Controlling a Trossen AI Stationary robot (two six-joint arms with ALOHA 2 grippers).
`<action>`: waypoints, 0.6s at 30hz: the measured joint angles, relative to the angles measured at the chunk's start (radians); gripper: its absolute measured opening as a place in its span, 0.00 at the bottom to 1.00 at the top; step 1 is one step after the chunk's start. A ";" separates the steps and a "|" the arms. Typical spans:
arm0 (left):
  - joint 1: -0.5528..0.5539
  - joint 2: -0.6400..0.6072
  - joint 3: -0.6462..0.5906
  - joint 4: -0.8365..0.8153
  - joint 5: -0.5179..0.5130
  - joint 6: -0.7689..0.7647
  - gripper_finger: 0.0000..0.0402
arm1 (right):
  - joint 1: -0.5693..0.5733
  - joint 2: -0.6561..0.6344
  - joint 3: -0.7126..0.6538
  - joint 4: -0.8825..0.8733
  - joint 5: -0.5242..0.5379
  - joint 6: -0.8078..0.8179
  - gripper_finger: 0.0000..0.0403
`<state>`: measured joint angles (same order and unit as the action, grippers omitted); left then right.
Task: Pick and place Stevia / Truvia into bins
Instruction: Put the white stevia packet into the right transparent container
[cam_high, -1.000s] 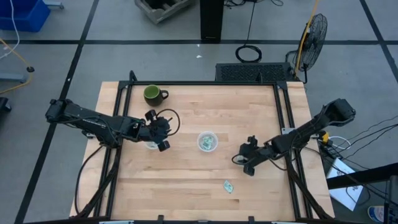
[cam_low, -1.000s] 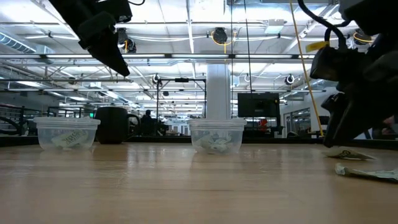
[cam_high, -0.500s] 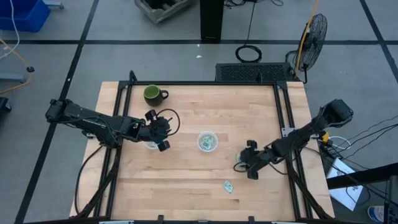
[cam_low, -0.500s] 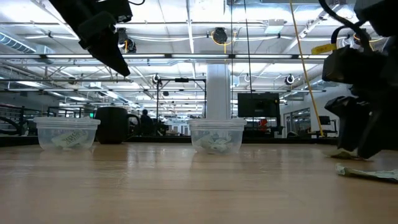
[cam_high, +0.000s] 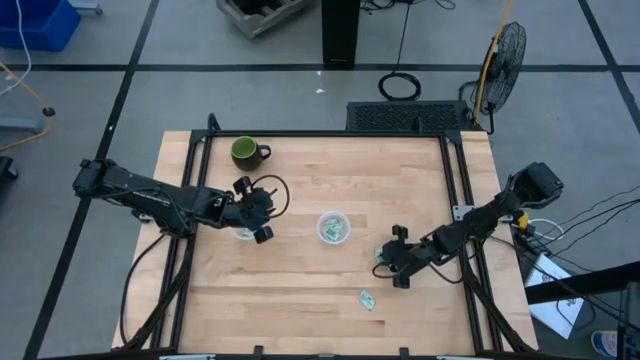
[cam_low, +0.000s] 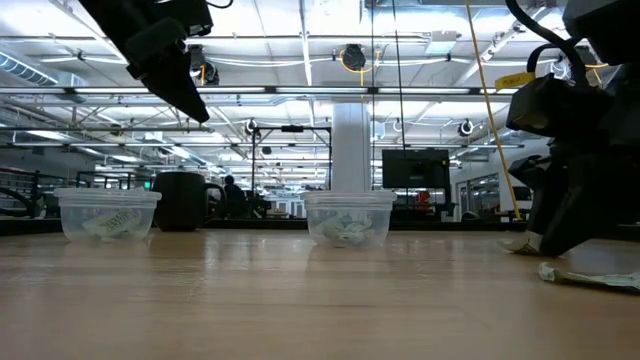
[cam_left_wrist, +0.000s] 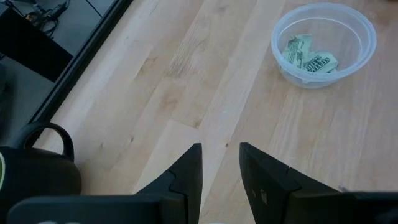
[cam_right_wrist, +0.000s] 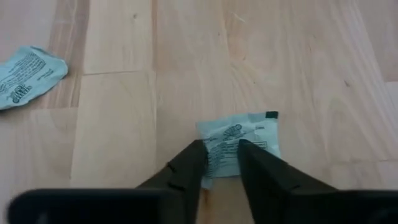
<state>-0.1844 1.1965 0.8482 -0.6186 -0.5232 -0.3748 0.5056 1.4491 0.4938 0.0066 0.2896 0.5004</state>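
While it lies flat on the wooden table (cam_right_wrist: 311, 56), the pale green packet (cam_right_wrist: 239, 140) shows small dark print and a crumpled edge. Around its near edge, the right gripper (cam_right_wrist: 219, 163) fingers stand narrowly parted. Another packet (cam_right_wrist: 28, 76) lies apart nearby. Above one cup (cam_high: 243, 233) hangs the left gripper (cam_left_wrist: 219, 168), slightly open and empty.

I see two clear cups: one (cam_high: 334, 227) mid-frame with packets (cam_left_wrist: 309, 55) inside, one (cam_low: 108, 213) at left. A pale green packet (cam_right_wrist: 239, 144) lies flat; another (cam_high: 367, 298) sits lower, near the bottom.
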 joint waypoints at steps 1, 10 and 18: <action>0.000 0.000 0.000 0.000 0.000 0.000 0.28 | 0.000 -0.002 0.000 0.007 0.001 -0.007 0.22; 0.000 0.000 0.000 0.000 0.000 0.017 0.28 | -0.054 -0.003 -0.005 0.191 0.164 -0.247 0.02; 0.000 0.000 0.000 0.002 0.001 0.035 0.28 | -0.227 -0.003 -0.004 0.608 0.202 -0.501 0.01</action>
<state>-0.1844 1.1965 0.8482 -0.6170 -0.5224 -0.3396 0.2790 1.4464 0.4900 0.6150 0.4918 -0.0010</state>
